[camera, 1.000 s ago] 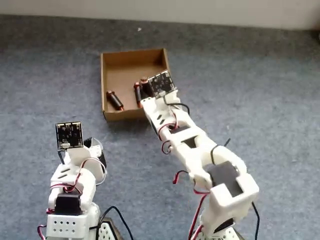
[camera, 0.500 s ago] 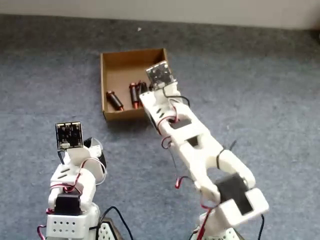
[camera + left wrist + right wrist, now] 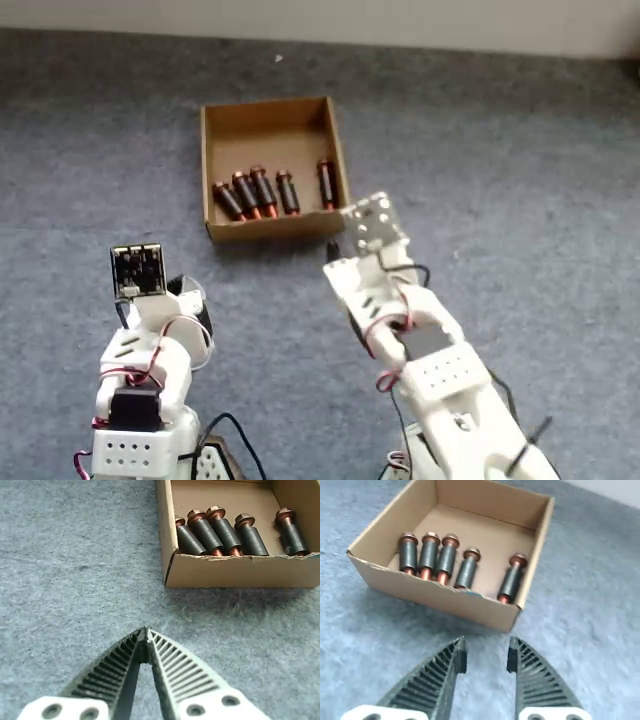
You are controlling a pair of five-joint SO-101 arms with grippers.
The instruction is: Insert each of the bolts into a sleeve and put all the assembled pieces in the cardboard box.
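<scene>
Five sleeved bolts (image 3: 262,192) lie in box (image 3: 268,135) (task looks finished). Right gripper (image 3: 486,654) parted, empty; left gripper (image 3: 146,631) pinched together. Next: park both.

Left hand (image 3: 145,631) closed; right hand (image 3: 486,654) spread.

Grey carpet (image 3: 520,150) w/ pale wall (image 3: 400,20) along far edge.

Grey carpet (image 3: 520,150), pale wall (image 3: 400,18) behind
</scene>
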